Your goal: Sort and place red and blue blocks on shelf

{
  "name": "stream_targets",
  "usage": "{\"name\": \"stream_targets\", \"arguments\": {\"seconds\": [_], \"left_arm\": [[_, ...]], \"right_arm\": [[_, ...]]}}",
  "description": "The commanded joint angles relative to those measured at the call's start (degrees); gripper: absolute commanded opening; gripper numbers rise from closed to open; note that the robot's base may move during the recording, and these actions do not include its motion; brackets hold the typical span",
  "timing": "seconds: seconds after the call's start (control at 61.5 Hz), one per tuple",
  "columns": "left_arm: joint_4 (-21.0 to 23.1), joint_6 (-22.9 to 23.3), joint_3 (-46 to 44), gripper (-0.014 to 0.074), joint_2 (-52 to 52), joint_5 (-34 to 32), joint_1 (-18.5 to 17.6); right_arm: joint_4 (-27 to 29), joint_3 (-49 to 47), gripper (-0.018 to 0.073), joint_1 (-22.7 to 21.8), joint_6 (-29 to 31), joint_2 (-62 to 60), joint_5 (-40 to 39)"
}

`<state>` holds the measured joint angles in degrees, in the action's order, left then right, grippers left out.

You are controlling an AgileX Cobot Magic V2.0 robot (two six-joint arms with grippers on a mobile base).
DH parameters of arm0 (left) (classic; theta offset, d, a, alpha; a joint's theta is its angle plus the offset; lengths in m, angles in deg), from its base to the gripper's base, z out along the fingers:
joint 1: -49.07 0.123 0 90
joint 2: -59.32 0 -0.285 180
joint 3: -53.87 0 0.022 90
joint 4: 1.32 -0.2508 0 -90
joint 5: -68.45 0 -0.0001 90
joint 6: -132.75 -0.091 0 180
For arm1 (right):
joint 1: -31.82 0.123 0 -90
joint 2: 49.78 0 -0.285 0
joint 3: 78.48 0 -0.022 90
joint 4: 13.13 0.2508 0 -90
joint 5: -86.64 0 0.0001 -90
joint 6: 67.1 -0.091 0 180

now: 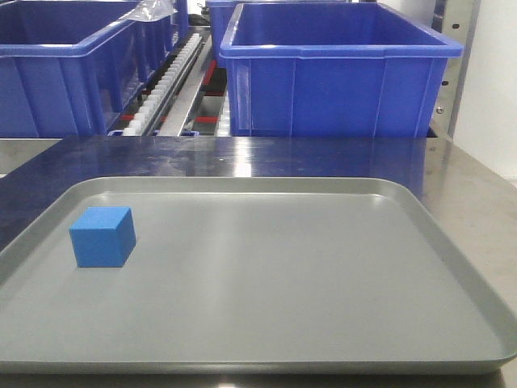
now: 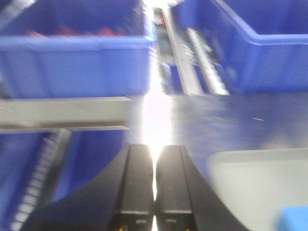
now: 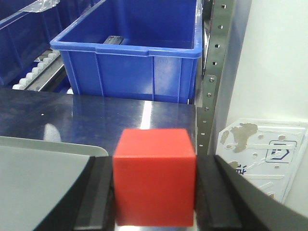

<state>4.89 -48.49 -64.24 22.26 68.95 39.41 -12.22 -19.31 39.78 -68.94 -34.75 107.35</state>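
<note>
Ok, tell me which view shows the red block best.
The right wrist view: the red block fills the foreground, clamped in the right gripper. The front and left wrist views miss it entirely.

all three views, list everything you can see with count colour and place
blue block: 1, mid blue, lying on the left part of the tray
red block: 1, bright red, held off the tray's right edge
tray: 1, grey, rimmed, on the tabletop
tabletop: 1, steel, under the tray and in front of the bins
bins: at least 2, large, blue, side by side on the shelf
shelf: 1, steel rails with white rollers, behind the tabletop
left gripper: 1, black, shut and empty, over the tabletop beside the tray
right gripper: 1, black, shut on the red block
</note>
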Motion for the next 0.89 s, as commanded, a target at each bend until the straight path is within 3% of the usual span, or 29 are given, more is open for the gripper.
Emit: {"name": "stream_targets", "arguments": {"seconds": [0.0,0.292,0.39,0.552,0.682,0.78,0.877], "left_arm": [[-0.29,5.19,-4.18,0.0134,-4.61,-3.43,-3.97],[-0.29,7.02,-14.83,0.0134,-21.26,8.67,-15.09],[-0.29,10.24,-18.76,0.0134,-26.55,12.92,-17.18],[-0.29,11.48,-26.15,0.0138,-34.24,21.5,-20.52],[-0.29,17.1,-32.31,0.0142,-39.81,31.18,-22.43],[-1.11,21.43,-35.93,0.0193,-43.8,36.92,-23.03],[-1.96,25.77,-39.24,0.0311,-47.16,41.02,-23.59]], "right_arm": [[-0.42,-1.53,0.0052,-0.43,0.78,0.54,-4.85],[-0.42,-1.53,0.0052,-0.43,0.78,0.54,-4.85],[-0.42,-1.53,0.0052,-0.43,0.78,0.54,-4.85],[-0.42,-1.53,0.0052,-0.43,0.78,0.54,-4.85],[-0.42,-1.53,0.0052,-0.43,0.78,0.54,-4.85],[-0.42,-1.53,0.0052,-0.43,0.78,0.54,-4.85],[-0.42,-1.53,0.0052,-0.43,0.78,0.54,-4.85]]}}
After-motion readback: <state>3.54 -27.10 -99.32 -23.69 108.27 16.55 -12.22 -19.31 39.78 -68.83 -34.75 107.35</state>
